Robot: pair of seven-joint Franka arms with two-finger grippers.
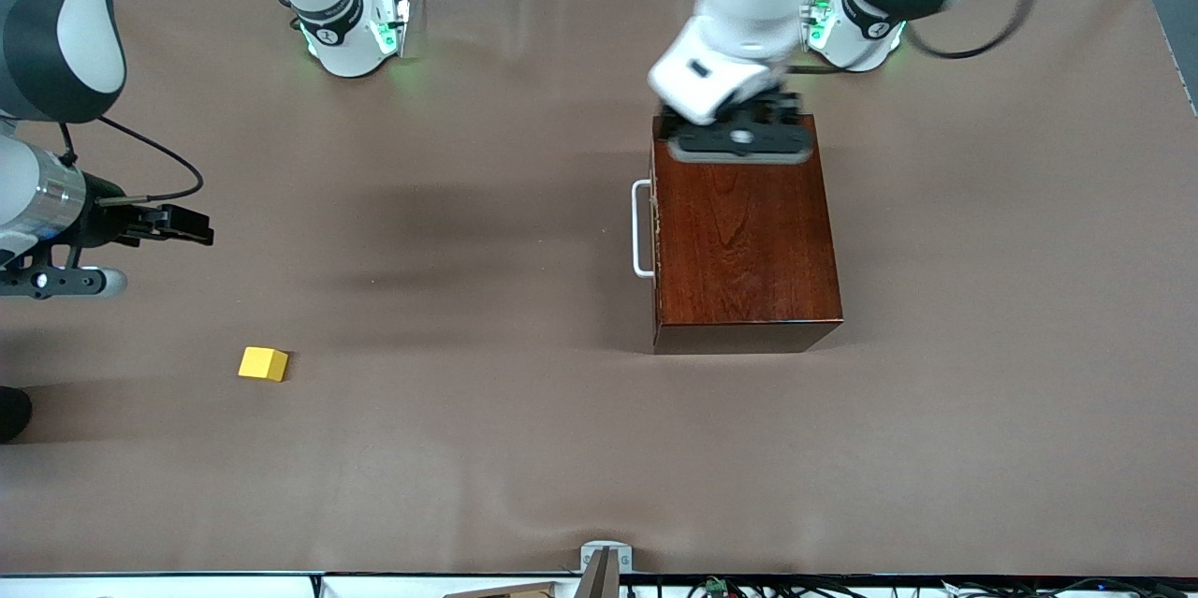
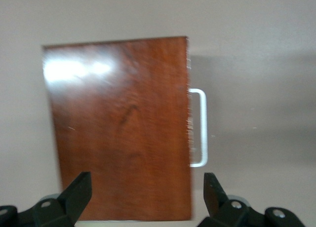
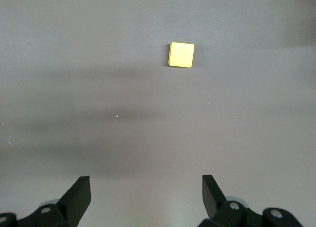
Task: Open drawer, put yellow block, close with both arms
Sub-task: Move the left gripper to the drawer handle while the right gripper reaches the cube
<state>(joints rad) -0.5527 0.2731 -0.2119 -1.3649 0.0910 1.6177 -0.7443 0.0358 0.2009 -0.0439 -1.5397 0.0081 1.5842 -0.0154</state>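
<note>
Front view coverage is given of a wide brown desk [image 1: 524, 448] on which a glossy reddish-brown wooden box [image 1: 744, 242] is stood toward the left arm's end. The drawer [image 1: 655, 228] is seen fully pushed in, its dark front flush with the box side that faces the right arm's end, and only the white loop handle [image 1: 642, 228] is left projecting. Nothing of the drawer's inside can be seen. The box top is smooth, grained and shiny, with sharp straight edges.

The left gripper [image 1: 739, 125] is held over the box edge nearest the robot bases; in the left wrist view its jaws are spread wide, with the black fingertips [image 2: 79, 190] set apart over the box [image 2: 118, 123] and handle [image 2: 200, 128].

The yellow block [image 1: 263, 363], small and square-faced, is laid on bare desk toward the right arm's end, well apart from the box and nearer the front camera. The right gripper [image 1: 182, 226] is held above the desk near that end; its jaws are shown wide apart, the block [image 3: 181, 55] lying clear of them. Much open desk is left between block and box.
</note>
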